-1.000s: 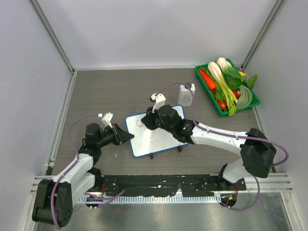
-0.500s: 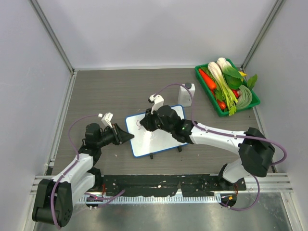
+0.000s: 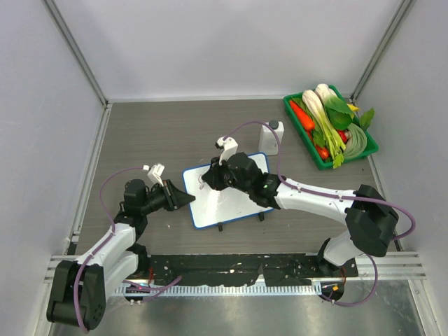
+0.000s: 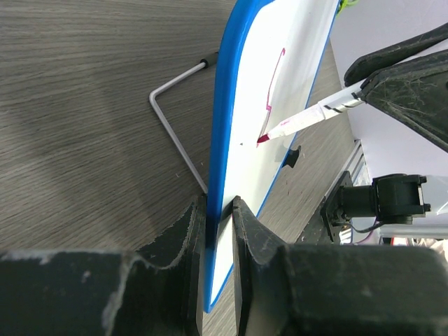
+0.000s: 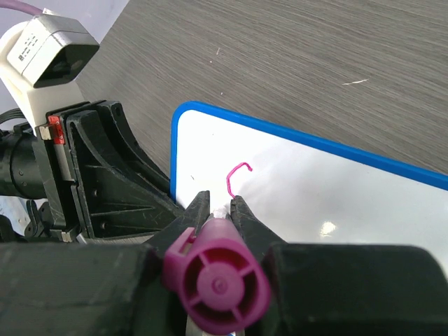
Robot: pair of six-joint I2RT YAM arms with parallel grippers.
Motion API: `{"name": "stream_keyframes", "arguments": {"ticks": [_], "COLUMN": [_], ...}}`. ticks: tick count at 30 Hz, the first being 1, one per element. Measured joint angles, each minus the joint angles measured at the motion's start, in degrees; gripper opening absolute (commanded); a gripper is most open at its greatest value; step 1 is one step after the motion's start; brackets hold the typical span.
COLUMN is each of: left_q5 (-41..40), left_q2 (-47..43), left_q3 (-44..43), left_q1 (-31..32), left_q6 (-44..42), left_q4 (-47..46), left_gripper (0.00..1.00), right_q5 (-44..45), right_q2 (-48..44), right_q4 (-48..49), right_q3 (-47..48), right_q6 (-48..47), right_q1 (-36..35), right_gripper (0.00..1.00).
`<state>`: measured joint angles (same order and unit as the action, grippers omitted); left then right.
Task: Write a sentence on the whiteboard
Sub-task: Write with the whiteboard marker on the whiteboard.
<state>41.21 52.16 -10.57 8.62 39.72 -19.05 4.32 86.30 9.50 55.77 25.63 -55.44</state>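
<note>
Slightly leftward since a second ago, the right gripper (image 5: pixel 220 205) pinches a magenta marker (image 4: pixel 308 120), its tip touching the whiteboard (image 3: pixel 211 210) at the end of a hooked pink stroke (image 5: pixel 238 175). Meanwhile the left gripper (image 4: pixel 218 210) clamps narrowly on the board's blue edge. It stands tilted on a wire leg (image 4: pixel 175 126) on the grey table (image 3: pixel 154 126), between both arms

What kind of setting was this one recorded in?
Probably a lab test cell: plain white walls on metal posts enclose a wood-grain table, two arms are bolted to a rail, and a green tray of vegetables sits in the corner.
</note>
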Motion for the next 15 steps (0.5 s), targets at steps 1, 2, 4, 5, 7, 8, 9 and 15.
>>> {"name": "stream_keyframes", "arguments": {"ticks": [1, 2, 4, 5, 7, 8, 9, 15], "left_q5": [0.0, 0.0, 0.1, 0.2, 0.2, 0.3, 0.3, 0.3], "left_q2": [0.0, 0.0, 0.0, 0.0, 0.0, -0.1, -0.2, -0.3], "left_q3": [0.0, 0.0, 0.0, 0.0, 0.0, 0.0, 0.0, 0.0], "left_q1": [0.0, 0.0, 0.0, 0.0, 0.0, 0.0, 0.0, 0.0], "left_q6": [0.0, 0.0, 0.0, 0.0, 0.0, 0.0, 0.0, 0.0], "left_q4": [0.0, 0.0, 0.0, 0.0, 0.0, 0.0, 0.0, 0.0], "left_gripper": [0.00, 0.00, 0.00, 0.00, 0.00, 0.00, 0.00, 0.00], "right_q5": [0.0, -0.2, -0.5, -0.6, -0.7, -0.8, -0.8, 0.2], "right_q2": [0.0, 0.0, 0.0, 0.0, 0.0, -0.1, -0.2, -2.1], "right_q4": [0.0, 0.0, 0.3, 0.4, 0.8, 0.9, 0.9, 1.2], "right_q3": [0.0, 0.1, 0.1, 0.1, 0.1, 0.1, 0.1, 0.1], "right_q6": [0.0, 0.1, 0.3, 0.5, 1.0, 1.1, 1.3, 1.4], "right_q1": [0.0, 0.0, 0.0, 0.0, 0.0, 0.0, 0.0, 0.0], "right_gripper": [0.01, 0.01, 0.02, 0.01, 0.01, 0.01, 0.01, 0.02]}}
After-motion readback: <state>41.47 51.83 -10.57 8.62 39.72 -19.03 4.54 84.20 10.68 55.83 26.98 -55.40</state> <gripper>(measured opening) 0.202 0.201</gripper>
